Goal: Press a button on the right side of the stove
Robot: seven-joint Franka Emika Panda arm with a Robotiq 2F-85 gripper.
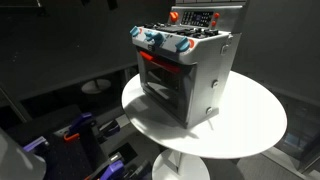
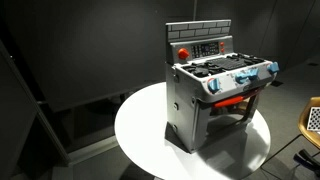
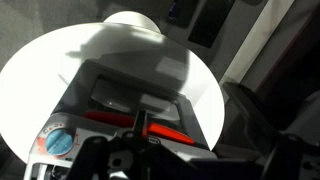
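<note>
The stove [image 1: 185,70] is a small silver-grey toy oven standing on a round white table [image 1: 250,125]. It shows in both exterior views, here too [image 2: 215,95]. Blue-and-red knobs [image 2: 240,78] line its front edge above the red-handled oven window [image 1: 160,72]. The dark back control panel [image 2: 205,47] has a red button [image 2: 183,52] at one end. In the wrist view I look down at the stove's front [image 3: 130,105], with one knob [image 3: 60,142] at lower left. My gripper's two dark fingers reach up, set apart, from the bottom edge. Their tips show at the top edge of the first exterior view.
The table also shows in the wrist view [image 3: 60,70], with the stove near its middle. Blue and red clutter [image 1: 70,135] lies on the dark floor below the table. A yellowish object [image 2: 312,120] sits at the frame edge.
</note>
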